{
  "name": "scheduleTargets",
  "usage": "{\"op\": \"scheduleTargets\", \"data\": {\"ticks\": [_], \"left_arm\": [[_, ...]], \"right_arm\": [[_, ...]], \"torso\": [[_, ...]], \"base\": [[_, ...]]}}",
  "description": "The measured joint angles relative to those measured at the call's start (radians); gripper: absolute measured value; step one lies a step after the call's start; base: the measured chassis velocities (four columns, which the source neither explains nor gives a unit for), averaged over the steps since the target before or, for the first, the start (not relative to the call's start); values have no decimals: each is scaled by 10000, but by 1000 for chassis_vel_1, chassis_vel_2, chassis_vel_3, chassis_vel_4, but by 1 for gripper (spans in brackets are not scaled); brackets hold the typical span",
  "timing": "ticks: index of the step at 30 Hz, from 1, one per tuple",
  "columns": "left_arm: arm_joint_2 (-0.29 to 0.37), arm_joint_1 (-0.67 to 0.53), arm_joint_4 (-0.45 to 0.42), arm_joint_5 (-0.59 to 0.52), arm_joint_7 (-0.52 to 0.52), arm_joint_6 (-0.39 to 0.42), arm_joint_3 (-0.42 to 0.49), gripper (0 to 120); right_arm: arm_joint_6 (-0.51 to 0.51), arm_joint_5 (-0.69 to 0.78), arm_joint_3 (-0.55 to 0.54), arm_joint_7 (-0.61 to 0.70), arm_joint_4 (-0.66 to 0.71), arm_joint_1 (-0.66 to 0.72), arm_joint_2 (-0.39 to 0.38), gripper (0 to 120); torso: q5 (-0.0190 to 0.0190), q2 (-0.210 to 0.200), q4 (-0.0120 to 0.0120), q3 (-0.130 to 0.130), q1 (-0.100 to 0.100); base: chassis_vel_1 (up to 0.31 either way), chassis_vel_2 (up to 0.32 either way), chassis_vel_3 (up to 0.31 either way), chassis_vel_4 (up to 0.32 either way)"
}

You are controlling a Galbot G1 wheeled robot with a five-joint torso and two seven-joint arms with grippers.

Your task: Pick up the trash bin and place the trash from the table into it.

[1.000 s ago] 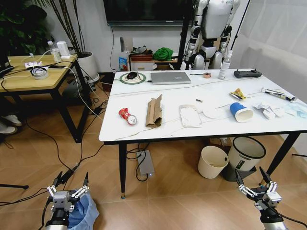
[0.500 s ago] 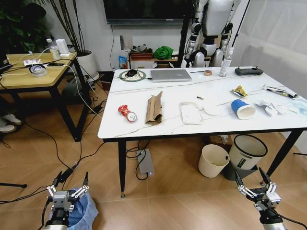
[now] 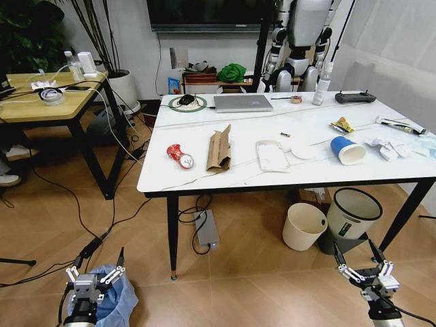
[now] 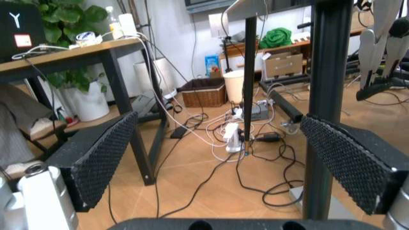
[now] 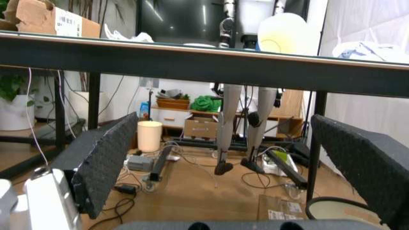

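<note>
Bin: we find the trash bin (image 3: 112,304) on the floor at the robot's lower left, well short of the table (image 3: 225,178); its crinkly light-blue bag billows over the rim, mouth upward.
Left gripper: the left gripper (image 3: 95,275) hovers just above the bin, fingers spread wide, holding nothing.
Right gripper: the right gripper (image 3: 362,266) hangs a little below table height in front of the table's right end, fingers spread, empty.
Table litter: we note a crushed red can (image 3: 180,156) on its side; torn cardboard (image 3: 219,148) with its long axis running front to back; a white wrapper (image 3: 272,155); a blue cup (image 3: 347,150) on its side, mouth towards the front right; a yellow wrapper (image 3: 342,125); crumpled tissues (image 3: 386,148).
Left wrist view: we see its two dark pads (image 4: 102,158) wide apart, floor cables beyond.
Right wrist view: we see the table edge (image 5: 191,62) from below, pads (image 5: 105,160) apart.
</note>
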Motion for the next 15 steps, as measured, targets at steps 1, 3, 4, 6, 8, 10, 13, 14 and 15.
{"op": "scheduleTargets", "data": {"ticks": [1, 3, 4, 6, 8, 10, 13, 14, 15], "left_arm": [[-5, 15, 7, -7, 0, -11, 0, 100], [-19, 43, 28, -8, 3, -41, 1, 100], [-23, 55, 36, -8, 6, -48, 2, 100], [-32, 105, 63, -1, 17, -58, 8, 100], [-34, 122, 75, 4, 22, -64, 8, 100], [-35, 154, 93, 5, 30, -74, 8, 100], [-35, 205, 113, 3, 42, -89, -8, 100], [-35, 205, 113, 3, 42, -89, -8, 100], [-35, 217, 115, 2, 47, -93, -10, 100]], "right_arm": [[1, 2, 6, 2, 10, -4, -7, 100], [4, 5, 9, 4, 22, -6, -16, 100], [6, 5, 9, 4, 22, -6, -21, 100], [13, 7, 9, 4, 23, -11, -34, 100], [16, 7, 9, 5, 23, -14, -40, 100], [22, 9, 9, 5, 21, -17, -56, 100], [23, 12, 5, 5, 17, -17, -83, 100], [23, 12, 5, 5, 17, -17, -83, 100], [23, 13, 4, 5, 15, -16, -89, 100]], "torso": [[0, -53, 0, -30, -23], [0, -151, 0, -87, -64], [0, -196, 0, -114, -80], [1, -315, 0, -181, -132], [0, -367, 0, -209, -156], [0, -464, 0, -266, -196], [0, -627, 0, -357, -268], [0, -627, 0, -357, -268], [1, -667, 0, -380, -285]], "base": [[0, 0, 0, 0], [0, 0, 0, 0], [0, 0, 0, 0], [0, 0, 0, 0], [0, 0, 0, 0], [0, 0, 0, 0], [0, 0, 0, 0], [0, 0, 0, 0], [0, 0, 0, 0]]}}
